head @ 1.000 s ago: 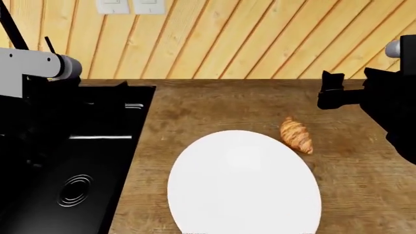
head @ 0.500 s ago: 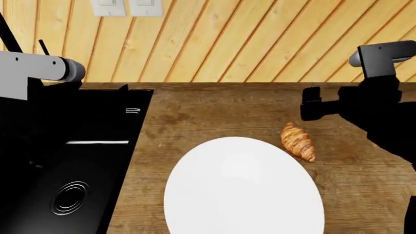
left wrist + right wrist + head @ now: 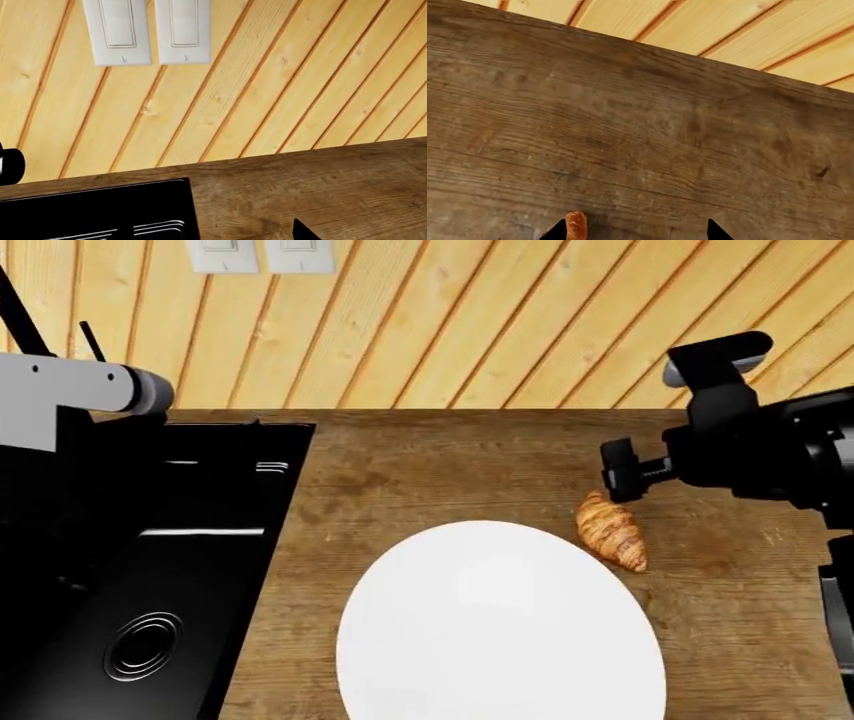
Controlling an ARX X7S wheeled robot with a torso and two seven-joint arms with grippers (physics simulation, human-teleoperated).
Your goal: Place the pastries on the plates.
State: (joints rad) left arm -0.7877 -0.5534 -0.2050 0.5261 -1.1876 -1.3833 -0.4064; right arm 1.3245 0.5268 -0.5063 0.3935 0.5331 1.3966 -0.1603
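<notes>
One golden-brown croissant point(image 3: 613, 530) lies on the wooden counter, just off the right rim of a large white plate point(image 3: 501, 625). My right gripper point(image 3: 618, 472) hovers just behind and above the pastry, apart from it. In the right wrist view that gripper point(image 3: 635, 233) is open. The croissant's tapered end point(image 3: 576, 228) shows right beside one black fingertip point(image 3: 557, 232), and nothing sits between the fingers. My left gripper point(image 3: 215, 235) is open over the sink's edge, holding nothing. Its arm point(image 3: 80, 390) stays at the far left.
A black sink point(image 3: 147, 580) with a round drain fills the counter's left side. A slanted wood-plank wall point(image 3: 467, 320) with two white switches point(image 3: 147, 30) rises behind the counter. Bare wooden counter point(image 3: 454, 460) lies between the plate and the wall.
My right gripper has moved left and down, closing in on the croissant from behind. The head view tilted up slightly earlier on. The croissant, plate and left arm have not moved.
</notes>
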